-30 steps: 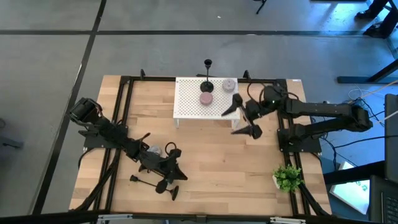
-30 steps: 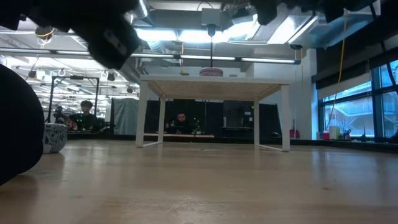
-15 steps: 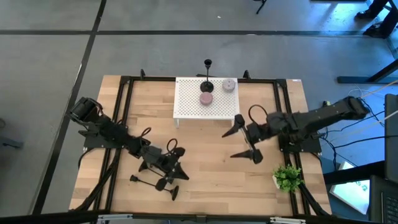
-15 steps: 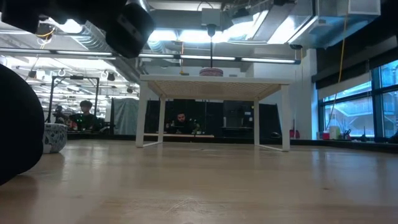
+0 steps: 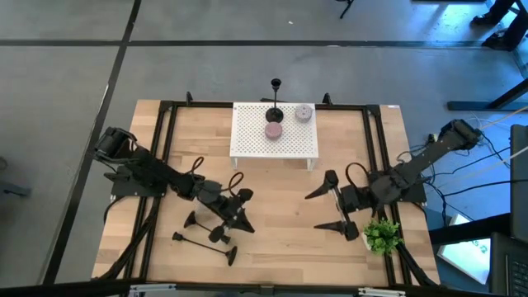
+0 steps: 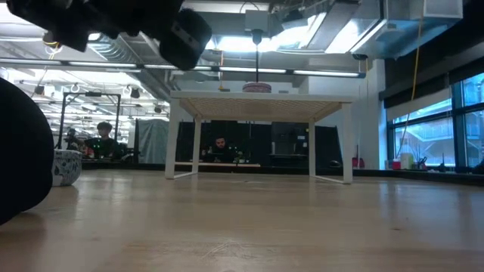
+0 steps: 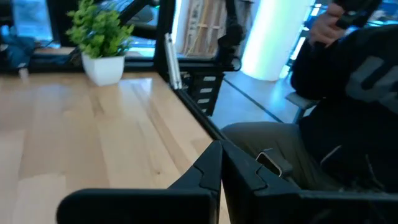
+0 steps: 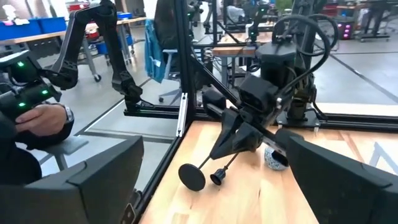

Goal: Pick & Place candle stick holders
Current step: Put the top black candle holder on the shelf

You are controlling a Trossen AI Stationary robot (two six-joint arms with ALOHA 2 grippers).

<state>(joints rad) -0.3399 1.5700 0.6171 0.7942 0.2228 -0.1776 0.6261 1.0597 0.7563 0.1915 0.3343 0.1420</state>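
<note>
The left gripper [image 5: 233,216] hangs over the near-left table [image 5: 272,206], its fingers closed; it holds nothing, and a candle stick holder [image 5: 213,229] lies flat on the table beneath it. A second holder [image 5: 202,244] lies flat just at its seven o'clock, long axis running left to right, nearest this arm. A third holder [image 5: 275,99] stands upright on the white perforated stand [image 5: 276,144] at twelve o'clock. The right gripper [image 5: 334,210], spread wide and empty, waits by the plant [image 5: 381,235]. No writing is legible.

Wooden table [image 5: 272,206], white perforated stand [image 5: 274,132], potted plant [image 5: 380,235], candle stick holders [image 5: 205,241] lying flat
</note>
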